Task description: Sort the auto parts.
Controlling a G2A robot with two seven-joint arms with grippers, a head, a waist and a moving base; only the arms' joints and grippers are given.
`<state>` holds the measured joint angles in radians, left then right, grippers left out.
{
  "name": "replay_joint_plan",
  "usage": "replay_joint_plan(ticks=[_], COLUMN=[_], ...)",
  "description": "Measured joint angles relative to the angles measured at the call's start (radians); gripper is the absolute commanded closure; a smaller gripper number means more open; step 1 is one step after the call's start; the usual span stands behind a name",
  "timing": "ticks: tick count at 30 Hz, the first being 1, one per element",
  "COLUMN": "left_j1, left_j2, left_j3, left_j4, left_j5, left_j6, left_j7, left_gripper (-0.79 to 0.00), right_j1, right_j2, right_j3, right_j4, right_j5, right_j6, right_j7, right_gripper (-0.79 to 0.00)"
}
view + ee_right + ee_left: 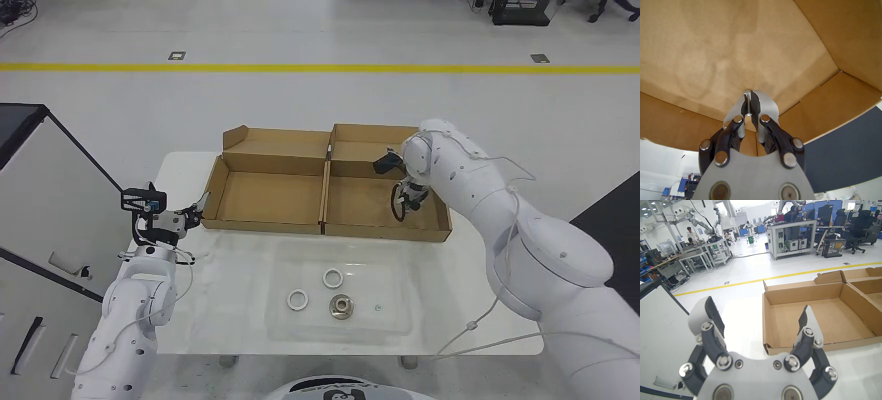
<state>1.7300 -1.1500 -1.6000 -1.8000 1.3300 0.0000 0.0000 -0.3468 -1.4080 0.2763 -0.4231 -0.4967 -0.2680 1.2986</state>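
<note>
Your right gripper (pixel 750 93) holds what looks like a bolt (pixel 748 106) in its jaws, inside the right box (pixel 360 205). Your left gripper (pixel 757 305) sits just left of the left box (pixel 265 195), jaws wide.

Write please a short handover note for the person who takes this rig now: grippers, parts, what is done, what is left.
Left gripper: open, beside the left brown cardboard box.
Right gripper: shut on a silver threaded bolt, inside the right brown cardboard box.
Done: bolt brought into its box, not yet released.
Left: two white rings and a round metal flanged part, in the clear plastic tray.
</note>
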Motion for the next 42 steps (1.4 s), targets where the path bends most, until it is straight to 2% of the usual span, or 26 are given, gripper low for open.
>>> replay_joint_plan(ticks=[1, 4, 6, 8, 18, 27, 33, 39, 42], left_j1=[0.000, 0.000, 0.000, 0.000, 0.000, 0.000, 0.000, 0.000, 0.000], left_j2=[0.000, 0.000, 0.000, 0.000, 0.000, 0.000, 0.000, 0.000, 0.000], left_j3=[0.000, 0.000, 0.000, 0.000, 0.000, 0.000, 0.000, 0.000, 0.000], left_j4=[0.000, 0.000, 0.000, 0.000, 0.000, 0.000, 0.000, 0.000, 0.000], left_j5=[0.000, 0.000, 0.000, 0.000, 0.000, 0.000, 0.000, 0.000, 0.000], left_j6=[0.000, 0.000, 0.000, 0.000, 0.000, 0.000, 0.000, 0.000, 0.000], left_j7=[0.000, 0.000, 0.000, 0.000, 0.000, 0.000, 0.000, 0.000, 0.000], left_gripper=[-0.785, -0.785, -0.785, -0.785, -0.785, -0.785, -0.785, -0.785, -0.785], right_j1=[0.000, 0.003, 0.006, 0.012, 0.059, 0.105, 0.121, 0.128, 0.128], right_j2=[-0.003, -0.010, -0.013, -0.015, -0.009, 0.035, 0.099, 0.199, 0.207], right_j3=[0.001, 0.005, 0.012, 0.019, 0.055, 0.107, 0.088, 0.038, 0.034], right_j4=[0.006, 0.023, 0.033, 0.043, 0.050, -0.014, -0.186, -0.437, -0.462], right_j5=[-0.001, -0.004, 0.003, 0.010, 0.027, 0.078, 0.132, 0.224, 0.232], right_j6=[-0.003, -0.013, -0.020, -0.030, -0.079, -0.204, -0.222, -0.216, -0.215], right_j7=[-0.002, -0.003, -0.001, 0.006, 0.030, 0.052, 0.032, 0.037, 0.038], right_gripper=[-0.286, -0.406, -0.699, -0.785, -0.785, -0.785, -0.785, -0.785, -0.785])
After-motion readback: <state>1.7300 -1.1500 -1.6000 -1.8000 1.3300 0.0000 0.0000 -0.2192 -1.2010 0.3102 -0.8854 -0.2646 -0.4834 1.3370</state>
